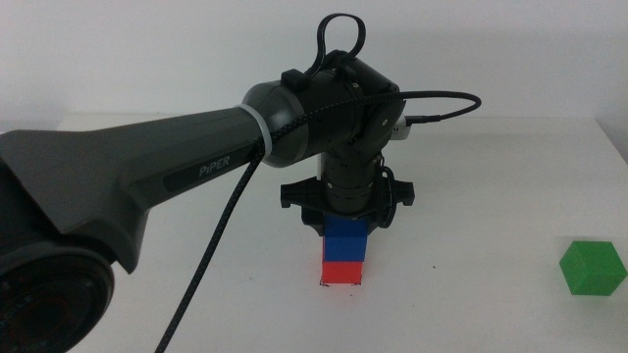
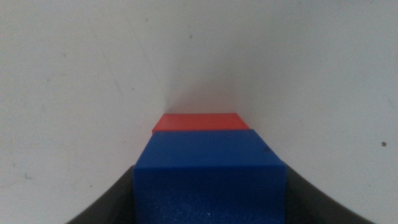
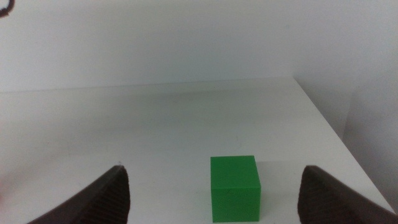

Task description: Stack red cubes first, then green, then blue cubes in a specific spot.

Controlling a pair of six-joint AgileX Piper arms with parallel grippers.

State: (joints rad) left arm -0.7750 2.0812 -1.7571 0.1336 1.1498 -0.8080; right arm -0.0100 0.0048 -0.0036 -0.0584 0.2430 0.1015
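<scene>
The red cube (image 1: 342, 274) sits on the white table (image 1: 491, 196) at the centre front. The blue cube (image 1: 345, 241) rests directly on top of it. My left gripper (image 1: 345, 226) comes down from above and is shut on the blue cube. In the left wrist view the blue cube (image 2: 208, 180) fills the gap between the jaws, with the red cube (image 2: 198, 122) showing under it. The green cube (image 1: 592, 268) sits alone at the right front. My right gripper (image 3: 214, 171) is open, with the green cube (image 3: 234, 186) a little ahead of its jaws.
The left arm's thick body (image 1: 147, 176) and its cable (image 1: 221, 235) cross the left half of the middle view. The table's right edge (image 3: 336, 130) runs close to the green cube.
</scene>
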